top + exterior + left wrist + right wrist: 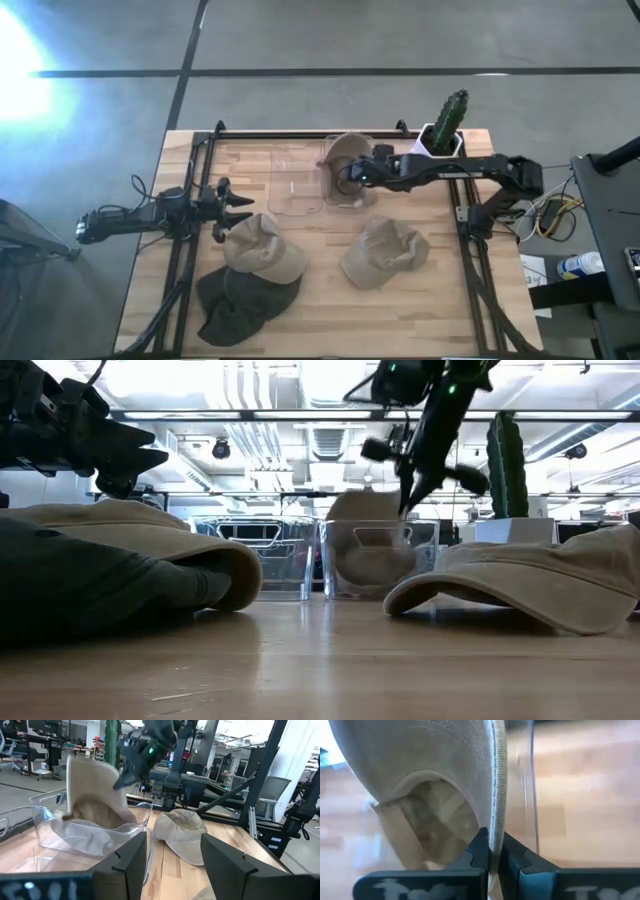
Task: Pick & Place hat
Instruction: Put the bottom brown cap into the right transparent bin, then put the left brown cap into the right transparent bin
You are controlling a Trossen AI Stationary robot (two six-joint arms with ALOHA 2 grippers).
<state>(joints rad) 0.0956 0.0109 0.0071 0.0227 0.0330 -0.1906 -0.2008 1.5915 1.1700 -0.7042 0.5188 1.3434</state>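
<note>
A tan cap (345,158) sits in the right-hand one of two clear bins (342,198) at the table's far middle, crown down and brim standing up (90,780). My right gripper (352,176) reaches in from the right and is shut on that brim. My left gripper (238,208) waits open at the table's left, just above and left of a second tan cap (262,250). That cap lies partly over a dark olive cap (238,305). A third tan cap (385,252) rests brim-down on the table's right half. My right gripper (492,852) pinches the edge of the tan cap's brim (496,815) between its two fingers. It slants down into the bin from the table's right. The brim stands upright (365,508) and the crown (95,815) rests inside the bin.
An empty clear bin (295,185) stands beside the filled one. A potted cactus (448,122) is at the far right corner. Black rails (190,260) frame the left and right sides. Bare wood (320,310) lies between the caps near the front edge.
</note>
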